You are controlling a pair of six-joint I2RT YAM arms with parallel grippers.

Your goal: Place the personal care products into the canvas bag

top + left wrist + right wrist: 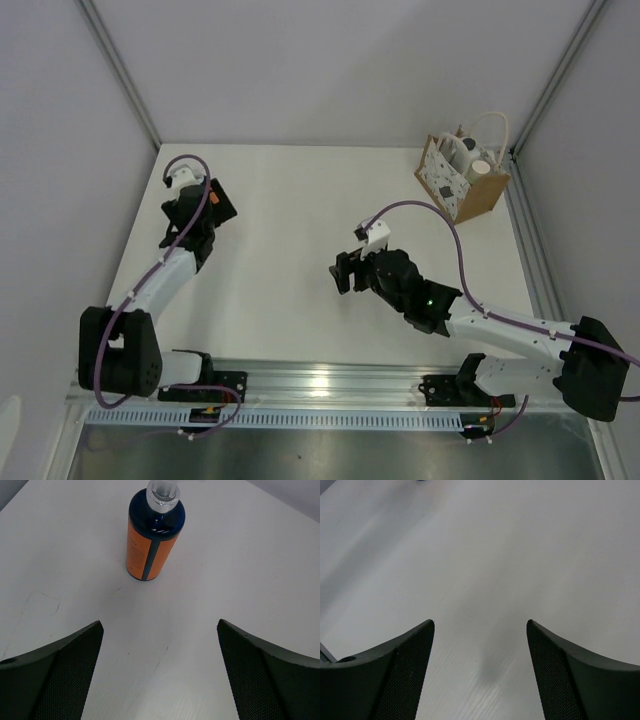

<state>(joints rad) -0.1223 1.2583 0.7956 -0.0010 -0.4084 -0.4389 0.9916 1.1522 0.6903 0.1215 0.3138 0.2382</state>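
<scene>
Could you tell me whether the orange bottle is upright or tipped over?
Upright: the orange bottle stands on its base, top end pointing up.

orange bottle [150, 540], tan dark-dotted bag [488, 197]

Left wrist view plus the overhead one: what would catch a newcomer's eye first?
The orange bottle stands upright on the white table, just ahead of the wide-open jaws of the left gripper. The canvas bag sits at the table's far right corner, with pale items showing in its top. The right gripper hangs open mid-table.
</scene>
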